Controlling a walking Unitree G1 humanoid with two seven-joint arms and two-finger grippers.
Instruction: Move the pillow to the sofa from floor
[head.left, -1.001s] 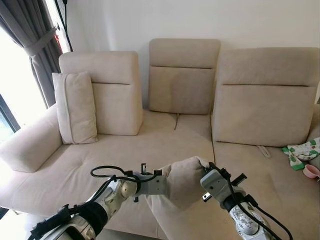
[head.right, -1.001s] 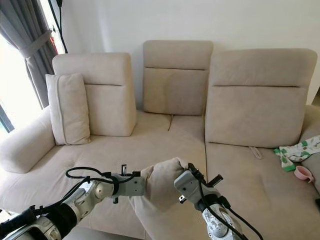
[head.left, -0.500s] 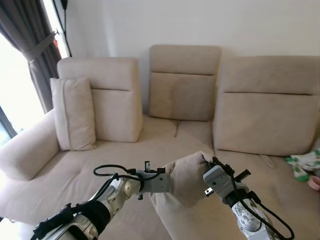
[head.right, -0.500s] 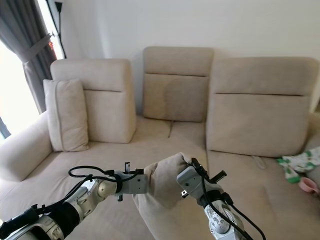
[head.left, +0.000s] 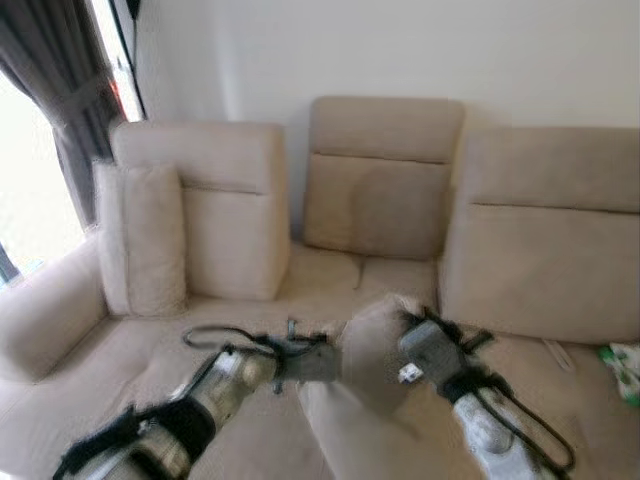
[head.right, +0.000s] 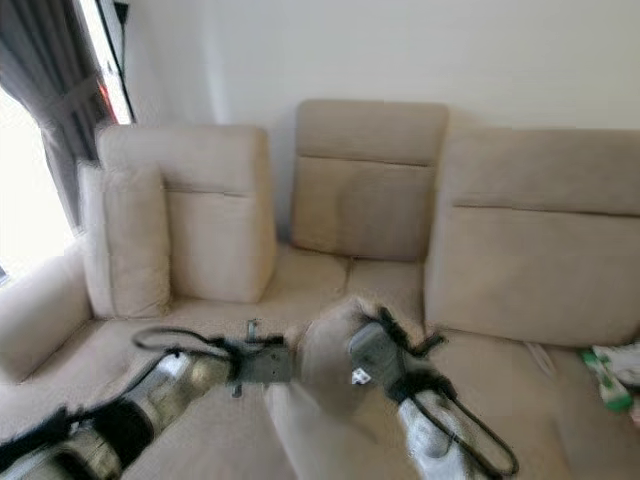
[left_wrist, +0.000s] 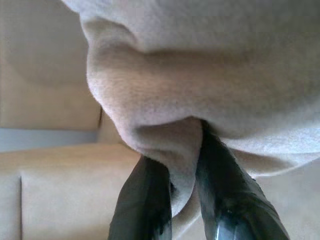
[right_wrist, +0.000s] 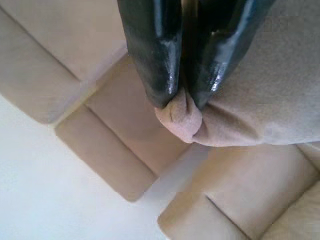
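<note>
We are holding the pillow (head.left: 370, 350) above the sofa (head.left: 330, 280), left pincer (left_wrist: 182, 165) and right pincer (right_wrist: 184, 102) each clamping a thin fold. It may be slipping free (the pinches look shallow) and dropping short of the sofa's seat.

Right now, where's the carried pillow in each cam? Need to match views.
Left eye view: pillow low centre, held between left gripper and right gripper.
Right eye view: pillow low centre, same hold.
Left wrist view: a fold of it pinched between the black fingers.
Right wrist view: a corner clamped at the fingertips.
Shared landmark: beige sofa behind.
</note>
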